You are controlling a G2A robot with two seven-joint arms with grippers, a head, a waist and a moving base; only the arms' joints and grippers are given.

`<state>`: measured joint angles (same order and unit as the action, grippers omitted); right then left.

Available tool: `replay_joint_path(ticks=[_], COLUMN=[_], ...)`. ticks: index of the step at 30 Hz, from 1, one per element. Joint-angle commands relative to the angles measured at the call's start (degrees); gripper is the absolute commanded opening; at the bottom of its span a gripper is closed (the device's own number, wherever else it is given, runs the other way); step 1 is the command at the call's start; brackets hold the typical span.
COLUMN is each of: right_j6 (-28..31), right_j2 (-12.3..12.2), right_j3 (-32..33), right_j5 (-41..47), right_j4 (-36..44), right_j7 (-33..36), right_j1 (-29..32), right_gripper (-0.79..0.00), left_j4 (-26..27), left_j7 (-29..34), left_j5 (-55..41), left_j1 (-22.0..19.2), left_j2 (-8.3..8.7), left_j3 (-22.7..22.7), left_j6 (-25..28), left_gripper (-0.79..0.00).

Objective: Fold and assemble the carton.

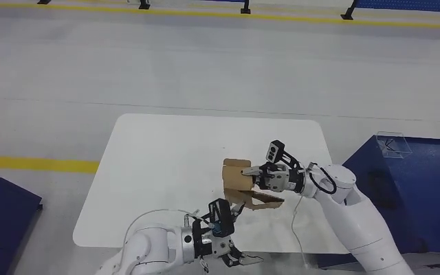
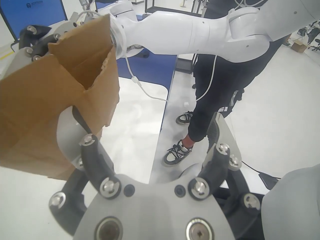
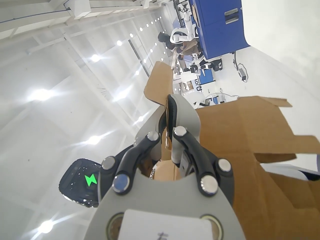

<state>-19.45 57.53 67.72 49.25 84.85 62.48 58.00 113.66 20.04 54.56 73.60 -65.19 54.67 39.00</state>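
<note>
Mid-assembly over the table [image 1: 158, 172]: the carton [image 1: 242, 180], a brown sleeve with its flaps not yet folded, is held above the white top toward its near right part. It is pinched by the right gripper [image 3: 168, 108], whose fingers are closed tight on the edge of one panel. The right arm comes in from the right, so the held edge faces that way and the loose flaps point toward the robot. The left gripper [image 2: 146, 129] sits just on the near side of the carton, fingers spread wide with nothing clamped. In the left wrist view one finger [image 2: 67, 136] lies in front of the carton's side and the other [image 2: 220, 136] stands well out to the free side; whether the first touches the cardboard cannot be told. That side is the part nearest the left gripper and looks the likely one to be pressed or taken next, the left arm being the only free one. A side wall of the carton faces the left gripper, so its tube axis appears to run roughly across that gripper's line of approach
</note>
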Motion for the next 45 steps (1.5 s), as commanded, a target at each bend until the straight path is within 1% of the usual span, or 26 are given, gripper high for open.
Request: replay_joint_path(ticks=[1,5,12,19,21,22,31,32,34,36,37,39,41,43,44,45], right_j6=[0.1,-0.3,-0.2,-0.2,-0.8,-1.1,-1.2,-1.4,-2.8,-3.9,-5.1,-7.0,-9.7,-11.4,-12.9,-15.4], right_j2=[-0.1,-0.4,-0.5,-1.4,-1.6,-1.6,-1.6,-1.4,-0.9,-0.4,-0.1,0.3,0.8,1.3,1.6,1.9], right_j3=[0.8,1.7,3.0,8.6,9.5,9.8,9.9,9.8,9.6,9.2,8.9,8.5,7.8,7.1,6.5,5.7], right_j5=[0.1,-0.2,0.7,2.3,2.7,2.9,3.2,5.6,11.5,17.1,20.2,25.5,30.8,34.6,37.0,40.3], right_j4=[-0.2,0.1,0.4,-0.5,-0.2,0.0,0.3,0.5,-0.1,-1.2,-1.9,-3.3,-5.0,-6.4,-7.2,-8.4], right_j7=[-0.2,0.1,0.0,-0.2,0.2,0.2,-0.1,-0.7,-1.6,-1.8,-1.6,-1.2,-1.0,-1.8,-1.8,-2.0], right_j1=[0.1,0.6,1.4,2.5,2.9,3.1,3.3,3.6,3.5,3.1,2.8,2.2,1.6,0.9,0.7,0.4], right_gripper=[-0.785,-0.785,-0.785,-0.785,-0.785,-0.785,-0.785,-0.785,-0.785,-0.785,-0.785,-0.785,-0.785,-0.785,-0.785,-0.785], left_j4=[-0.3,-0.2,-0.1,-1.1,-1.4,-1.7,-1.7,-1.7,-0.5,1.4,2.3,4.0,5.5,5.6,5.6,5.6], left_j7=[-0.8,-1.0,-1.5,-3.6,-4.4,-4.1,-3.8,-3.8,-6.5,-12.5,-15.5,-22.8,-30.1,-37.0,-39.9,-43.1], left_j5=[-1.3,-0.9,-0.7,-0.5,-1.8,-3.4,-3.9,-3.9,0.0,5.1,9.5,20.9,34.3,43.2,46.4,48.7], left_j1=[0.6,1.6,2.3,4.7,5.6,6.1,6.1,6.1,6.4,8.4,9.3,11.7,14.3,16.7,17.8,18.7], left_j2=[0.15,0.56,0.85,1.56,1.76,1.90,1.96,1.96,1.94,1.90,1.93,1.93,1.93,1.86,1.78,1.71], left_j3=[0.7,2.2,2.7,6.2,7.2,7.4,7.6,7.6,9.2,9.9,10.4,11.0,9.9,8.4,7.8,6.9], left_j6=[0.4,1.1,2.1,2.1,2.5,3.5,3.8,3.8,-0.3,-2.4,-4.2,-11.1,-19.2,-26.8,-30.8,-33.6], left_gripper=[0.000,0.000,0.000,0.000,0.000,0.000,0.000,0.000,0.000,0.000,0.000,0.000,0.000,0.000,0.000,0.000])
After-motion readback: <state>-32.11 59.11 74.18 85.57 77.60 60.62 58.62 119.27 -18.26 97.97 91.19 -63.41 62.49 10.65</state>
